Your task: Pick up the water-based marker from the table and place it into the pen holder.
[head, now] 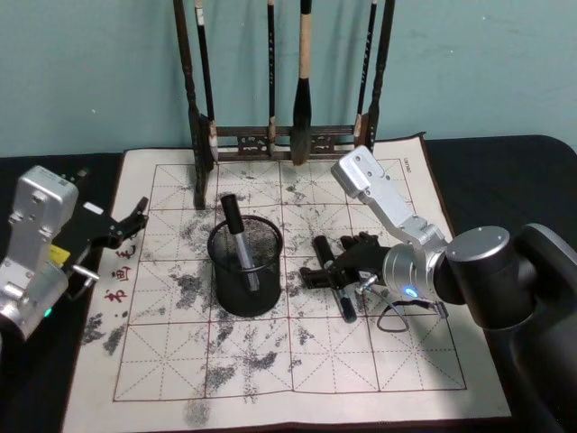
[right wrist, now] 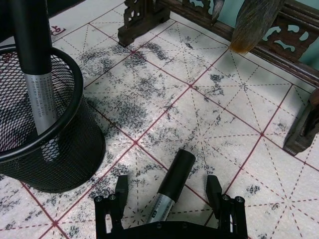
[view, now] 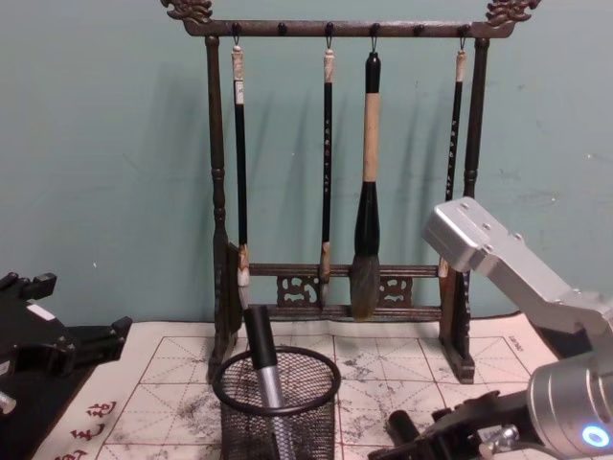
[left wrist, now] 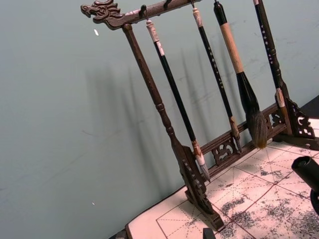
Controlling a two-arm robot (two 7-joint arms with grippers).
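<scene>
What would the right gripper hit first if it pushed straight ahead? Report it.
The marker, lying between the open jaws of the right gripper. Past it, probably just mat up to the brush rack.

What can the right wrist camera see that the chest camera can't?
Right wrist: the loose marker lying on the mat, inside the open right gripper. Chest: the brush rack's carved top bar, four hanging brushes, and the left gripper parked at the left. Both: the pen holder with a second marker standing inside.
</scene>
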